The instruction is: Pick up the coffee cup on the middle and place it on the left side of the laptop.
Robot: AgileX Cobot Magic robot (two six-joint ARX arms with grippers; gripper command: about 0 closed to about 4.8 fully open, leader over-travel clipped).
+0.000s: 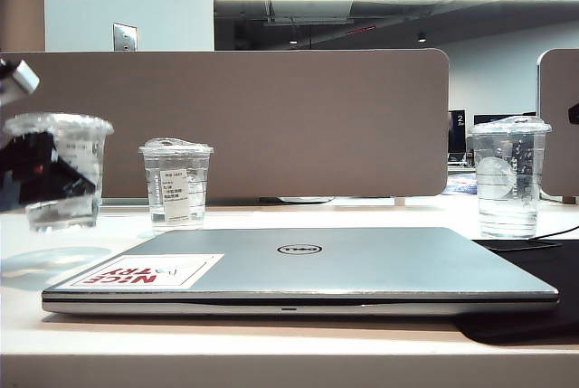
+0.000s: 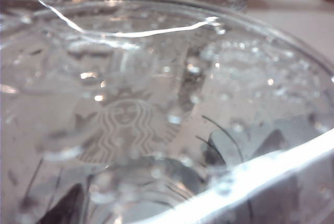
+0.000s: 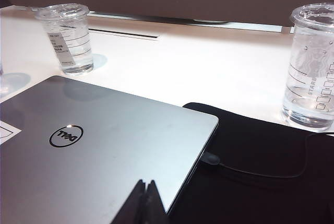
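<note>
The coffee cup (image 1: pixel 60 148), a small clear plastic cup with a domed lid, hangs just above the table left of the laptop (image 1: pixel 308 266). My left gripper (image 1: pixel 50 178) is shut on it, with black fingers on both sides of its wall. The cup (image 2: pixel 125 125) fills the left wrist view, its printed logo close up. The laptop (image 3: pixel 104 140) is closed, silver-grey, with a white and red sticker on its lid. Off to the laptop's right my right gripper (image 3: pixel 146 203) is shut and holds nothing.
A twin clear cup with a white label (image 1: pixel 176 184) (image 3: pixel 67 38) stands behind the laptop's left part. To the right stands a taller clear cup (image 1: pixel 510 177) (image 3: pixel 312 67), beside a black mat (image 3: pixel 261 172) with a cable. A grey partition (image 1: pixel 271 117) closes the back.
</note>
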